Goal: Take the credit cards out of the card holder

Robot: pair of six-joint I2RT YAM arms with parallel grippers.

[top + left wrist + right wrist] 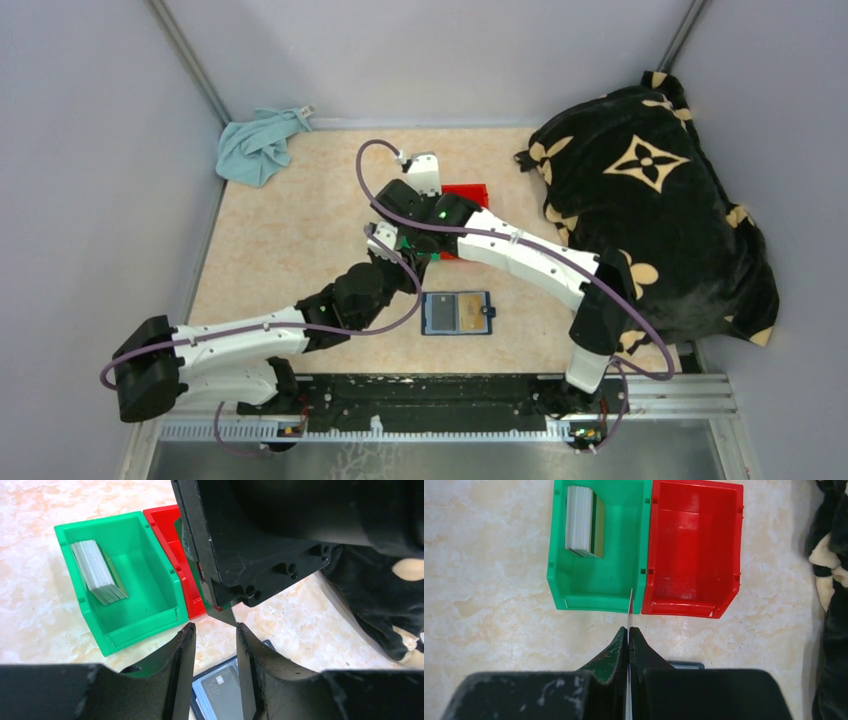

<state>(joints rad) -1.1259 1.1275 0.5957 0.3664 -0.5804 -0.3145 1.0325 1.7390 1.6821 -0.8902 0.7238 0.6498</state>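
The navy card holder (457, 312) lies open on the table with a dark grey card (226, 692) in a pocket. My right gripper (629, 629) is shut on a thin grey card (630, 605), held edge-on just short of the wall between the green bin (599, 587) and the red bin (694, 550). A stack of grey cards (584, 522) leans inside the green bin. My left gripper (215, 627) is open and empty right by the held card's corner (223, 616). In the top view both grippers (410, 235) crowd together over the bins.
The red bin (468, 193) holds nothing that shows. A black flower-patterned blanket (650, 210) is heaped at the right. A light blue cloth (258, 145) lies at the back left corner. Grey walls close in the table.
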